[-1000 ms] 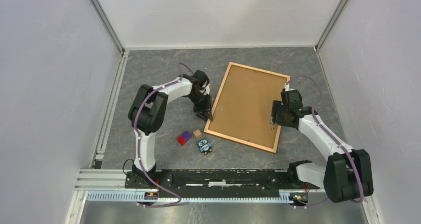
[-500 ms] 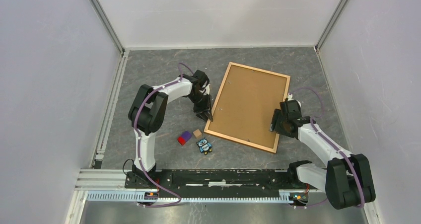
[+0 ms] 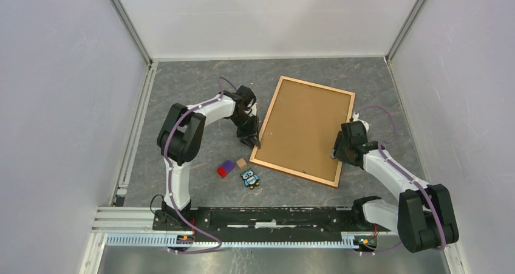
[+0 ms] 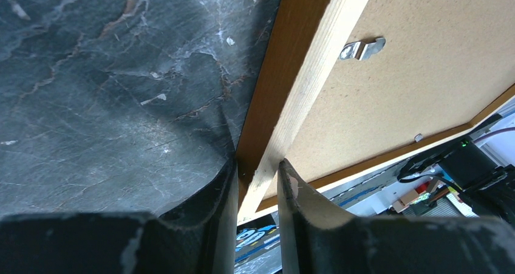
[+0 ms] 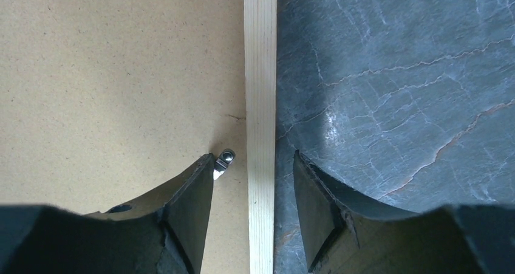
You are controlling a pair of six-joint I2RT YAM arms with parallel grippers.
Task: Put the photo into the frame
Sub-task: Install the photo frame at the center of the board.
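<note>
Left gripper [image 3: 251, 139] sits at the left rail of the frame [image 3: 318, 85], toward its near-left corner, as I read the overhead view, and the right gripper [image 3: 335, 153] is at the right rail, toward the near end. The frame lies flat and back up on the grey table [image 3: 194, 82], turned slightly, with the brown backing board [image 3: 303, 128] filling it. I cannot tell where the photo is, since no print shows. Just near-left of the frame are a red-and-purple block [image 3: 226, 168], a small tan cube [image 3: 242, 163] and an owl figure [image 3: 249, 178]. On the left wrist camera, the left fingers [image 4: 226, 192] are clamped on the wooden rail, one against its outer side and one on the inner side over the board. A metal tab [image 4: 362, 48] lies on the board farther along. On the right wrist camera, the right fingers [image 5: 193, 195] straddle the rail with a gap on each side, so that hand is released. Its inner tip is just beside a small metal clip [image 5: 223, 163].
</note>
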